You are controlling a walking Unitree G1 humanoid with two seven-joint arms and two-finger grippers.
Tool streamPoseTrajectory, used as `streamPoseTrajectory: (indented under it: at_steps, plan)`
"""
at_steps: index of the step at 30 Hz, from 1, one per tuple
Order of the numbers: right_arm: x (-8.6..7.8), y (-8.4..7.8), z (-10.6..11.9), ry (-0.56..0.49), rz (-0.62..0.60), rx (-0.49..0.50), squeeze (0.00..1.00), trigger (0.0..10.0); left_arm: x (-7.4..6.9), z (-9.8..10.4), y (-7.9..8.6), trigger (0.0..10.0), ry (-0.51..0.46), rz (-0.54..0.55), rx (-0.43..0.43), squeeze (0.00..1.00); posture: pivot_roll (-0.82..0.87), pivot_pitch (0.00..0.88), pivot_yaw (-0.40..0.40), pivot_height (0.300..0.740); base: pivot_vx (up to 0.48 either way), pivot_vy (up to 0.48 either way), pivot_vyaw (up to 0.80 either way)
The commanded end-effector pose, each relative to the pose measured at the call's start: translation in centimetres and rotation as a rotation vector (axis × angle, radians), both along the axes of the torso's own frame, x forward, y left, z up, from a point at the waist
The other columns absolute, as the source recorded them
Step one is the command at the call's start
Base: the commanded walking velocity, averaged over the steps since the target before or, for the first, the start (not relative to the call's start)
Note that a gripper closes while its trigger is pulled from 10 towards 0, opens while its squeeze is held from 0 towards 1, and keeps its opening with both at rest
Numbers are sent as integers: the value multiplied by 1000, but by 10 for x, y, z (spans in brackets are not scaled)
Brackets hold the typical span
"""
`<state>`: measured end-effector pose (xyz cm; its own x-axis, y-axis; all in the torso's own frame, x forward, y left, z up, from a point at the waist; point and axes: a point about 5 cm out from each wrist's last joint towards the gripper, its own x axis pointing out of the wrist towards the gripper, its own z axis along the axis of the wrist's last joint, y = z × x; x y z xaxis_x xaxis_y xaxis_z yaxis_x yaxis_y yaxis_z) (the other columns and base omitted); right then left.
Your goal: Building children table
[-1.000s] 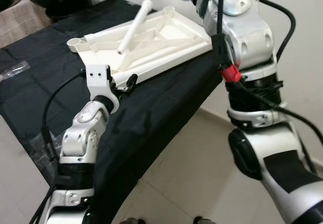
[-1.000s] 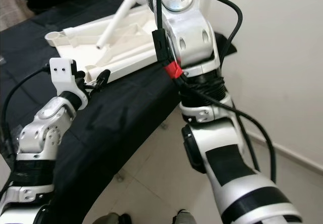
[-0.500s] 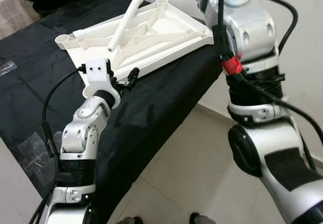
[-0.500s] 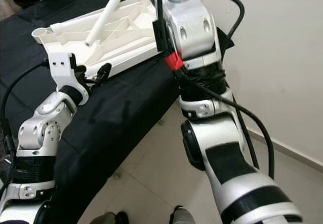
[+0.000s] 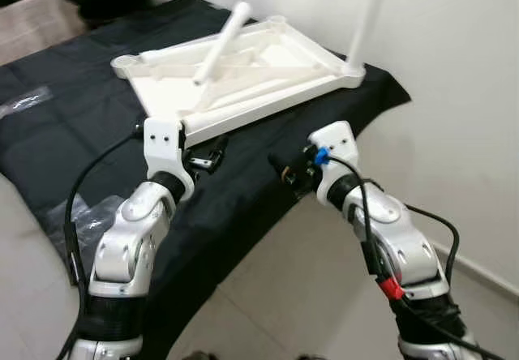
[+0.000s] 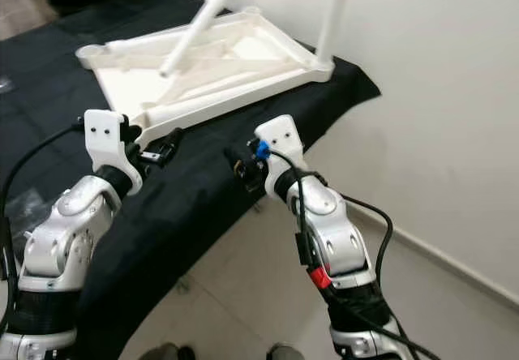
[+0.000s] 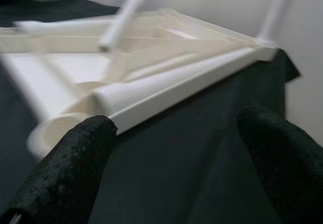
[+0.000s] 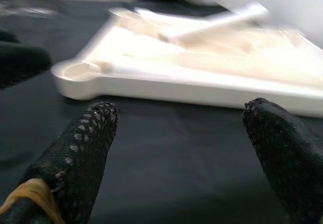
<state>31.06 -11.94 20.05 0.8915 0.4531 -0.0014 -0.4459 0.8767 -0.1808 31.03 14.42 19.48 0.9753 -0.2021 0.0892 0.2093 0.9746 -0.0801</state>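
Both grippers poised short of the upturned tabletop.

Left gripper (image 5: 212, 154) and right gripper (image 5: 285, 168), fingers spread and empty, just off the near edge of the white tabletop (image 5: 268, 64) on the black cloth (image 5: 73, 109). Left nearer its empty corner socket (image 7: 53, 130). Loose leg (image 5: 220, 42) lying aslant across it; standing leg (image 5: 366, 15) cut off above (seating unclear).

Even, soft daylight fills the head views, brightest on the white tabletop. Both wrist views are blurred, especially the white tabletop (image 8: 212, 57) beyond the near, dark fingers (image 8: 83, 148).
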Motion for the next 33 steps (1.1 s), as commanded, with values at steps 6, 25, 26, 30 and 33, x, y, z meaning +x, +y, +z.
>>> streamPoseTrajectory:
  at_steps: [6,25,26,30,33]
  plan:
    - [-4,-9,-10,-17,-51,-119,0,10000,-2,2,-13,10000,-32,-37,18,0,-96,0,10,740,376,0,258]
    - [-1,-6,-9,-32,-65,-111,0,10000,-7,-2,-29,10000,-40,-109,-6,0,-98,0,23,740,260,0,129]
    - [-1,-5,-9,-31,-58,-111,0,10000,-8,-5,-32,10000,-28,-116,-4,0,-98,0,24,740,0,-480,0]
    - [-2,-4,-9,-31,-50,-112,0,10000,-10,-9,-36,10000,-9,-123,3,0,-99,0,25,740,0,-480,0]
    - [-3,-4,-10,-27,-48,-116,0,10000,-10,-11,-37,10000,1,-122,-6,0,-101,0,27,740,0,-480,0]
